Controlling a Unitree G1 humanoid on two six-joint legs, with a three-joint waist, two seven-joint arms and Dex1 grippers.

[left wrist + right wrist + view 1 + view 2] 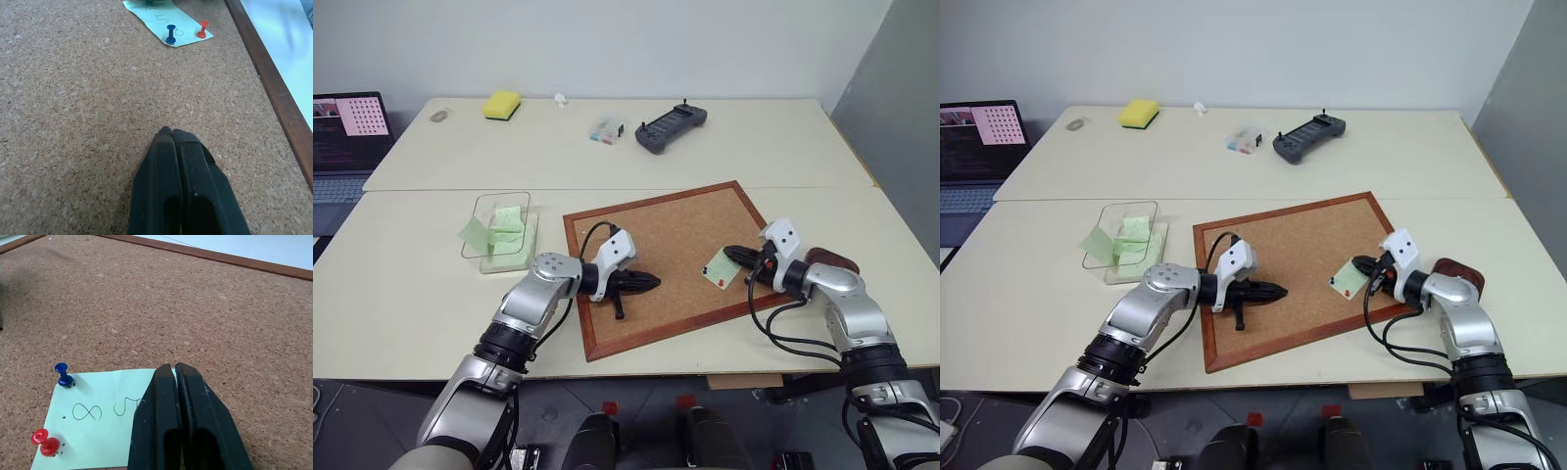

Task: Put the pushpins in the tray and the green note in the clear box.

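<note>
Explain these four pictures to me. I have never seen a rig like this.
This is a two-armed robot at a table. The two wide pictures come from its head cameras, looking down. The two close ones come from a camera on each wrist, looking along that gripper's black fingers. Both the left gripper and the right gripper are shut, above a corkboard. The right one's tips are at the edge of a green note, pinned by a blue pin and a red pin. Whether it holds anything, I cannot tell. Beside the board stand a clear box and a dark tray.
</note>
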